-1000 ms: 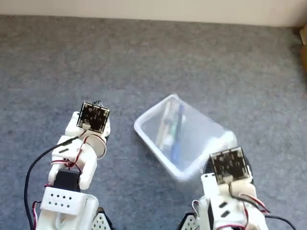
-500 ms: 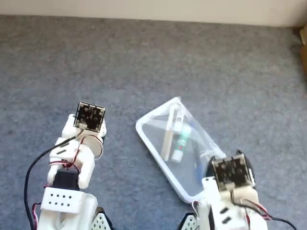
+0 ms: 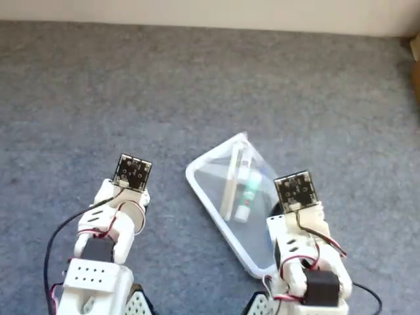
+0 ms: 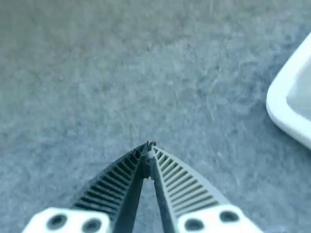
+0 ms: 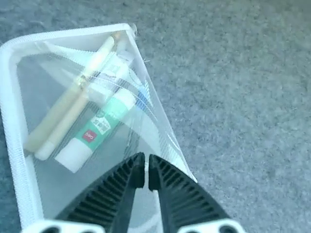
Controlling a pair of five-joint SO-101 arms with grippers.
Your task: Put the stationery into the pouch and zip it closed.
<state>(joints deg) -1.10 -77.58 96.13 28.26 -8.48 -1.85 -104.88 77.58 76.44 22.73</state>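
Pouch (image 3: 209, 209) with stationery (image 3: 243, 190) inside, flat on carpet (image 3: 197, 79); right gripper (image 5: 146, 170) clenched empty over it, left gripper (image 4: 148, 150) clenched empty nearby.

Clear pouch (image 3: 209, 176) w/ white trim; grey-blue carpet (image 3: 131, 85).

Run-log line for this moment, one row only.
pouch: flat on carpet, stationery inside | zip: cannot tell | left gripper: shut, over carpet beside pouch | right gripper: shut, over pouch

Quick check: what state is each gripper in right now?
Left gripper: shut, holding nothing.
Right gripper: shut, empty, over the pouch.
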